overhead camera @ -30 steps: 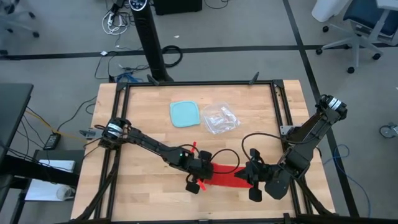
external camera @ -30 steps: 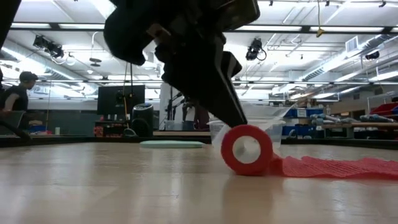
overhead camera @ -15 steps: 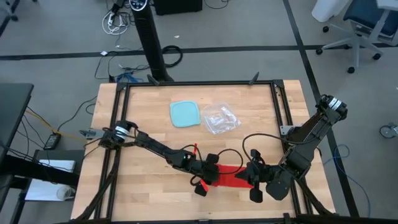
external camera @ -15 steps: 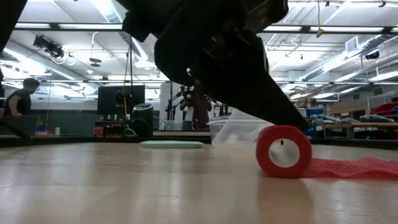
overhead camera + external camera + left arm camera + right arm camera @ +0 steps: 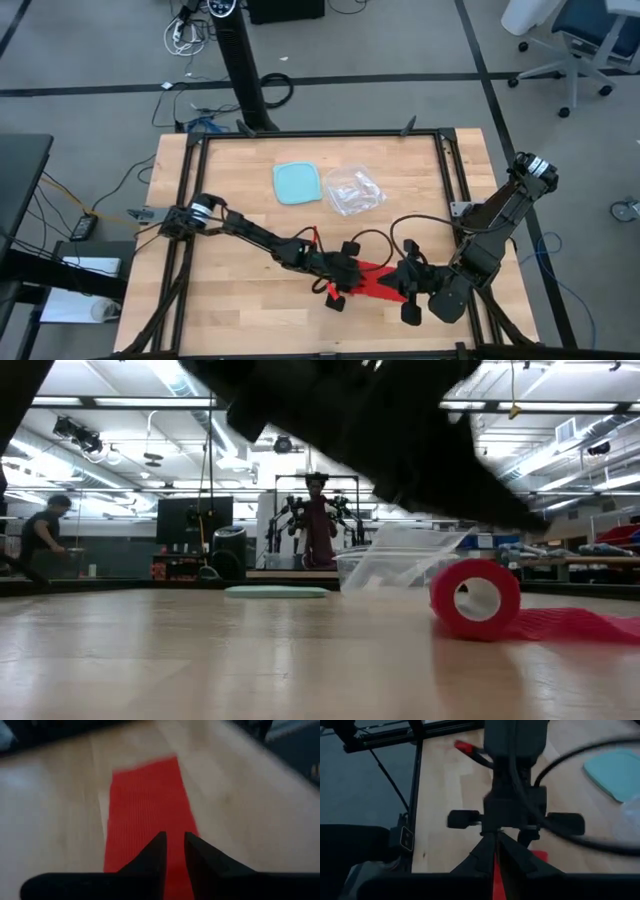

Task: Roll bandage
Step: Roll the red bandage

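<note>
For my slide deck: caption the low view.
Partly rolled red bandage standing on edge on the wooden table, its loose tail trailing sideways.

bandage (image 5: 375,287) partly under both arms

Grey floor (image 5: 90,60) with dark seams surrounds the wooden counter (image 5: 230,190); ceiling strip lights (image 5: 110,402) glow, office chair (image 5: 570,50) beyond its far-right corner.
</note>
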Robot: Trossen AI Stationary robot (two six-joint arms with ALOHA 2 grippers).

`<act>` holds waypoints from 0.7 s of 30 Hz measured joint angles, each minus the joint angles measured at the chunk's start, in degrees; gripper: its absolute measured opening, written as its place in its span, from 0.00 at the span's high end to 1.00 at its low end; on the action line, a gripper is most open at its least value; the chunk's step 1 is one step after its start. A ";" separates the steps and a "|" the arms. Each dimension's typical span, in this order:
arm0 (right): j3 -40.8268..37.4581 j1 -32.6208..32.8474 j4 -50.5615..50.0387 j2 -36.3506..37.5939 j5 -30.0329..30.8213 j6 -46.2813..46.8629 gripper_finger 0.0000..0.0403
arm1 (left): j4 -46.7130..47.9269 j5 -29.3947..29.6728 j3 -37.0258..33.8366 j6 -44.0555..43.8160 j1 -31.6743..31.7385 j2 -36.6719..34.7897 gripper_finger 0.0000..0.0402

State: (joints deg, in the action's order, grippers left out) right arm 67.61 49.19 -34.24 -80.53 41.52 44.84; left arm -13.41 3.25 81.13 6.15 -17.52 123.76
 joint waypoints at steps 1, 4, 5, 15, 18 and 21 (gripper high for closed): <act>0.00 0.00 0.10 0.02 0.26 0.04 0.94 | 1.10 -0.07 0.56 0.02 -0.02 -0.39 0.82; -0.02 0.24 -0.01 0.00 0.60 0.04 0.94 | 5.03 -0.13 3.12 0.96 -0.15 -0.52 0.82; -0.02 0.30 0.00 0.02 0.74 0.08 0.94 | 7.99 -0.11 4.09 1.15 -0.22 -0.66 0.82; -0.02 1.76 -0.18 0.00 2.00 0.59 0.94 | 40.10 3.27 14.53 2.78 -0.36 -1.00 0.82; -0.02 1.81 -0.11 0.00 2.64 0.45 0.94 | 43.03 4.76 15.07 4.07 -0.37 -1.09 0.82; -0.02 1.79 -0.06 0.00 2.65 0.37 0.94 | 41.96 4.52 13.92 4.31 -0.27 -1.09 0.82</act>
State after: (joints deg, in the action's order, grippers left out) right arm 67.59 50.98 -34.30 -80.53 44.17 45.21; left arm 28.55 7.77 95.06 10.46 -17.79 122.67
